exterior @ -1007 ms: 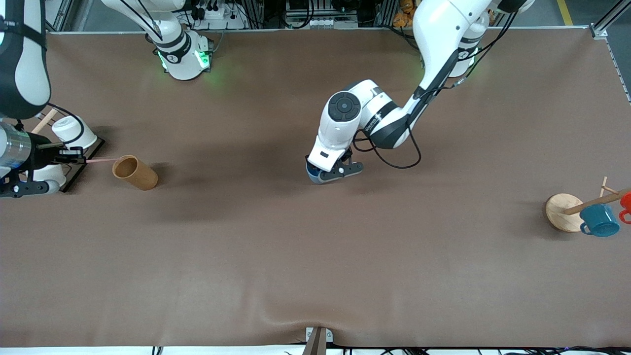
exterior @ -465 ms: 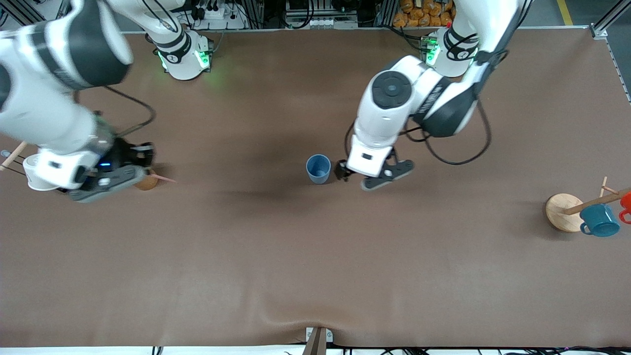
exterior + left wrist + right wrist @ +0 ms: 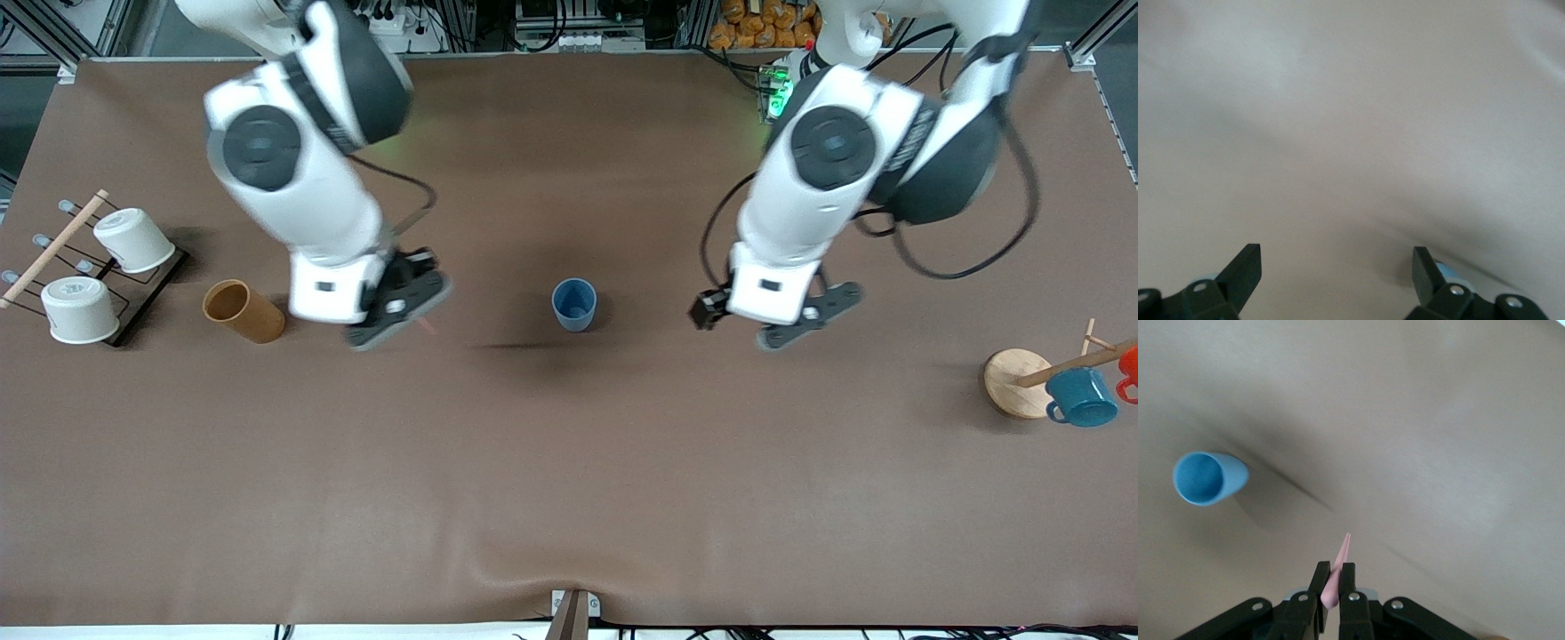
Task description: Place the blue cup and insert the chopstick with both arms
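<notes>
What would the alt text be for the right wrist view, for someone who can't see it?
The right gripper is shut on a thin pink chopstick, whose pointed tip sticks out past the fingertips above the brown table. The blue cup stands upright on the table some way off, its open mouth empty.

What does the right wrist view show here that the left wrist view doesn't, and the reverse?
Only the right wrist view shows the blue cup, standing upright with its mouth open, and the pink chopstick pinched in the shut right gripper, its tip pointing out over the table. Only the left wrist view shows the left gripper, open and holding nothing. Both show bare brown tabletop under their own black fingers.
</notes>
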Robot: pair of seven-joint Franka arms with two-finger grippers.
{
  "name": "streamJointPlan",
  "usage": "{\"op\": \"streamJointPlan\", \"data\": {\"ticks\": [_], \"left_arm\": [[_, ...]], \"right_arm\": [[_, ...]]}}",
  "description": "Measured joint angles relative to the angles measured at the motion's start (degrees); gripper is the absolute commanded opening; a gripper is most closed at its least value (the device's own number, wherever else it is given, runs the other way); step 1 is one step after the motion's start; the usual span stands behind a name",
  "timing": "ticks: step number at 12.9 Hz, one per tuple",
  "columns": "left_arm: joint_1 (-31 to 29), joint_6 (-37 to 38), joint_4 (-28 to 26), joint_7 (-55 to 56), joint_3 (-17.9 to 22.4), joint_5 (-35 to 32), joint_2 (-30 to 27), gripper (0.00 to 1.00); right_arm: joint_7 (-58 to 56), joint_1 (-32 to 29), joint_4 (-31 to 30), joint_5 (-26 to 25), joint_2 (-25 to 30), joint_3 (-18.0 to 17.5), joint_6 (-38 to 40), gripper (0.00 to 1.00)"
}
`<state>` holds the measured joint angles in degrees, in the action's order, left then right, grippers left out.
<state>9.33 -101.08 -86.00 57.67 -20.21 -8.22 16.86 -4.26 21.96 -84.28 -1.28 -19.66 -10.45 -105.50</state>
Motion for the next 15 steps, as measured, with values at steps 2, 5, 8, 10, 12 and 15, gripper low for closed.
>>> {"op": "streamJointPlan", "data": {"ticks": [2,5,8,10,12,15], "left_arm": [[-3.38,2.88,0.06,-6.62,-0.05,0.16,-2.29,1.0],[-8.97,6.89,0.07,-18.25,0.13,1.51,-5.22,1.0],[-12.24,8.61,0.08,-29.5,2.57,2.23,-7.21,1.0],[-10.58,11.84,0.07,-36.65,7.66,4.15,-9.24,1.0],[-9.22,13.19,0.02,-44.59,13.4,8.42,-11.15,1.0],[-9.15,13.62,-0.85,-50.6,17.93,10.68,-13.87,1.0]], "right_arm": [[2.59,3.87,-0.01,-0.12,-1.85,0.04,-5.08,0.0],[6.44,7.94,0.01,-0.49,-3.95,0.09,-10.9,0.0],[7.47,9.25,0.94,-1.18,-4.05,0.12,-11.37,0.0],[8.98,10.09,1.65,-1.18,-4.03,0.1,-11.34,0.0],[11.91,11.77,2.03,-1.18,-3.99,0.07,-11.25,0.0],[15.39,13.71,2.13,-1.18,-3.79,0.06,-8.8,0.0]]}}
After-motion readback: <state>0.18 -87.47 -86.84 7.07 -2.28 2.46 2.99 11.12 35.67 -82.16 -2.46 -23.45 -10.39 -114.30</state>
